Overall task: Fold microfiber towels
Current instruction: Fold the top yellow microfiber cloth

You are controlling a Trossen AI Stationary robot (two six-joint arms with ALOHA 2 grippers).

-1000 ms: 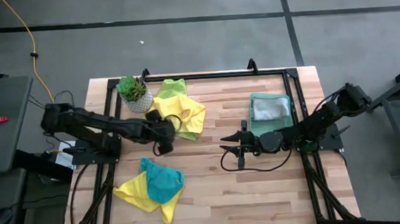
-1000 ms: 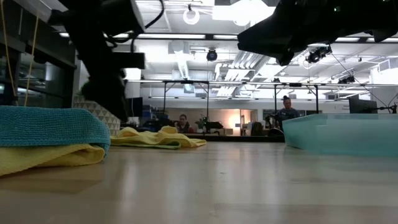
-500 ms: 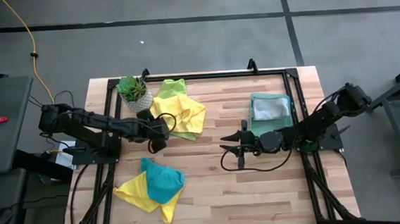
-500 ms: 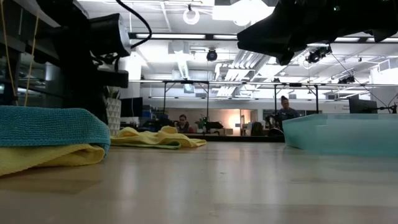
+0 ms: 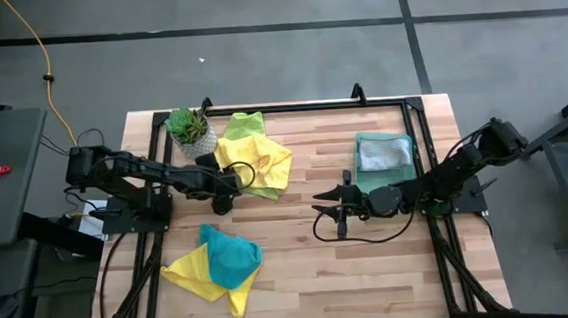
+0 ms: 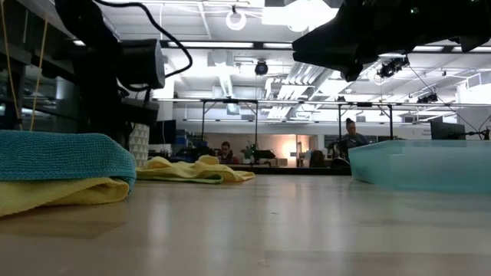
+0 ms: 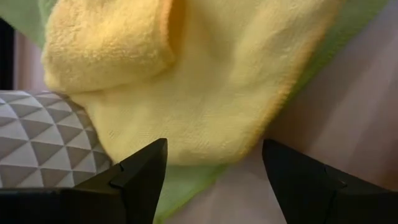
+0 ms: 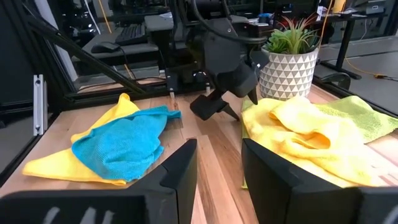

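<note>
Two fingers spread wide, the left gripper [image 5: 220,195] has slid back to the yellow towel [image 5: 261,163] by the potted plant [image 5: 190,130], poised to grab, while the right gripper [image 5: 330,208] waits mid-surface, fingers half-parted, empty.

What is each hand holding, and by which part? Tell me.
Nothing. The left hand is open at the yellow towel's edge; the right hand is open over bare table.
</note>
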